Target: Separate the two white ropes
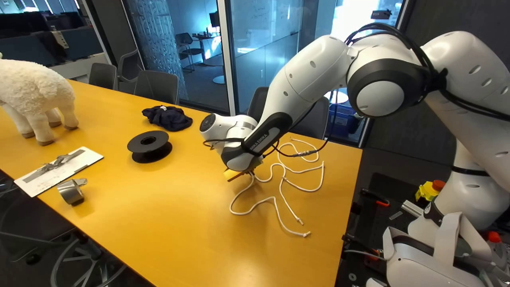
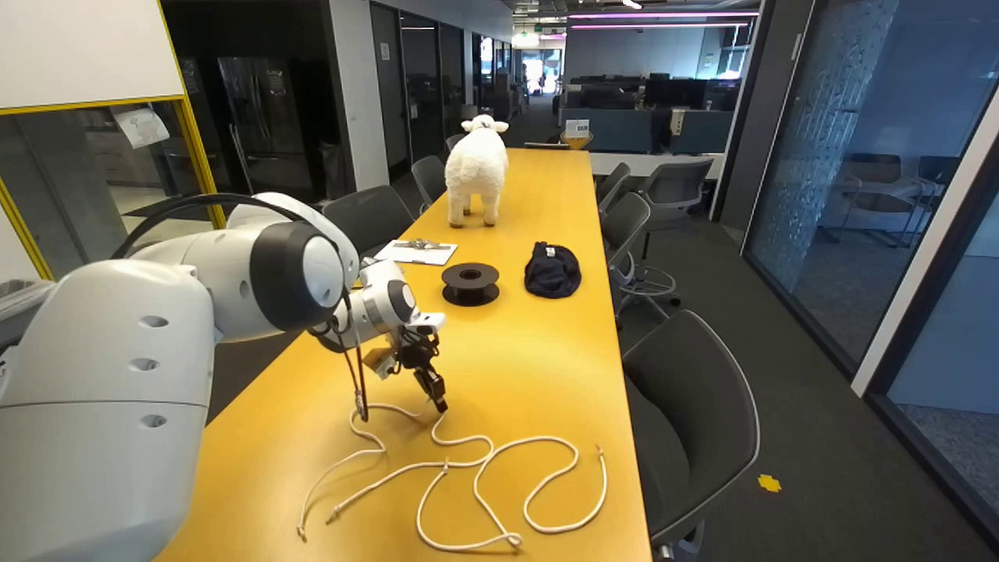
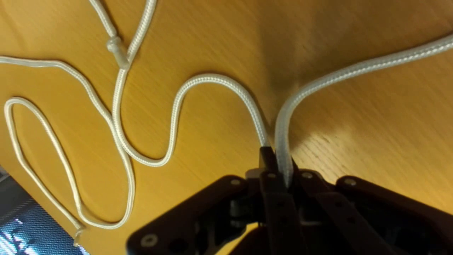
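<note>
Closest to the wrist camera, your black Robotiq gripper fills the bottom of the view, its fingers closed on a braided white rope. One strand arches in to the tips from the left; the other comes up from between the fingers and bends away to the right edge, the pinched stretch itself being hidden. The second white rope lies on the tabletop to the left, well apart from your fingers, and touches the held rope at one place; a knotted end rests against the held rope higher in the view. In an exterior view a white VR headset is nearest, low at the right, with a red emergency-stop button beyond it. Your Panda arm reaches out over the table, and its wrist hides most of the fingers; both ropes curl on the table beneath and to the right of them. Farther left are a black spool, a roll of silver tape and a fluffy white sheep figure. In an exterior view the arm's white link is nearest, along the left; your fingertips point down low over the table, though I cannot tell whether they touch it. The held rope leaves them on two sides, while the second rope loops nearer the camera, toward the table's right edge. Just beside the spool lies a dark blue cloth bundle.
</note>
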{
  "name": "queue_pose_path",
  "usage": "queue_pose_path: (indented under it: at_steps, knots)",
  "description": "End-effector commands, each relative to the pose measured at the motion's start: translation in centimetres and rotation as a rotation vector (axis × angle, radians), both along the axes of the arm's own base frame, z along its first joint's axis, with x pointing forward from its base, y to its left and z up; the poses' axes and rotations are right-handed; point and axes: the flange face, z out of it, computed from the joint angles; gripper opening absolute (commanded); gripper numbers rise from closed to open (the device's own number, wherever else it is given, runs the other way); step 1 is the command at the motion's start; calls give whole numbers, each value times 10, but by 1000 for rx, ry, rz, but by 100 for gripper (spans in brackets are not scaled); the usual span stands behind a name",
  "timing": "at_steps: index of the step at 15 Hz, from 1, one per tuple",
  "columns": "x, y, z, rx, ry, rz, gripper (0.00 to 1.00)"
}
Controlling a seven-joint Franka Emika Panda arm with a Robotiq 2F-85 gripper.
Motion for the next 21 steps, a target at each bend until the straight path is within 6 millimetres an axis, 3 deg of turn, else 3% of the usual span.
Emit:
queue_pose_path:
  at_steps: [1,9,10,11,20,21]
  knots:
    - [14,-3,-12,-39,20,-71,1]
    - [23,1,-12,-55,29,-101,1]
    - [24,2,-9,-44,26,-100,29]
    - [24,2,-6,-37,21,-96,30]
    - [30,8,27,9,-9,-81,97]
    - [29,7,32,23,-7,-75,100]
